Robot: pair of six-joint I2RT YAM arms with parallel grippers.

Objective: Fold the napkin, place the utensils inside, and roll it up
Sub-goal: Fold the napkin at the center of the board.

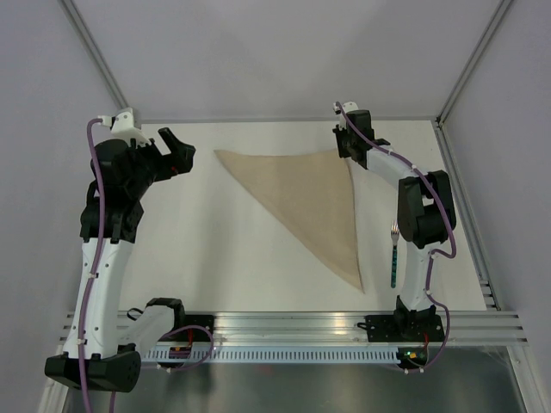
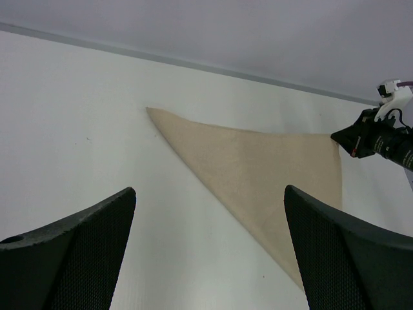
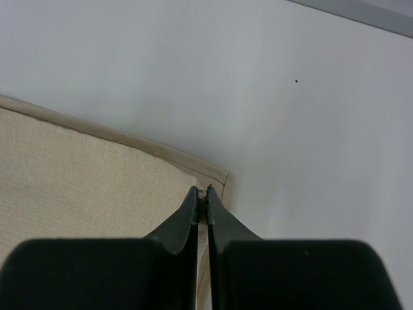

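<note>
One napkin, one fork, two grippers: count and positions

One napkin (image 1: 310, 202) lies flat on the white table (image 1: 215, 258), folded into a triangle with three corners: far left, far right, and a long point running toward the near right. Two layers show at the far right corner in the right wrist view, the hems almost lined up.

One fork (image 1: 393, 254) lies on the bare table just right of the napkin's right edge, not touching it. Tines point to the far side, green handle to the near side. It sits close beside the right arm's lower links.

Two grippers in view.
- Right gripper (image 3: 205, 194): down at the napkin's far right corner, jaws pressed together with only a hairline gap, a sliver of the corner hem caught between the tips.
- Left gripper (image 1: 179, 153): off the cloth, left of the far left corner, over bare table. Its two fingers (image 2: 77, 252) stand spread wide with nothing between them; it faces across the napkin toward the other gripper.
</note>
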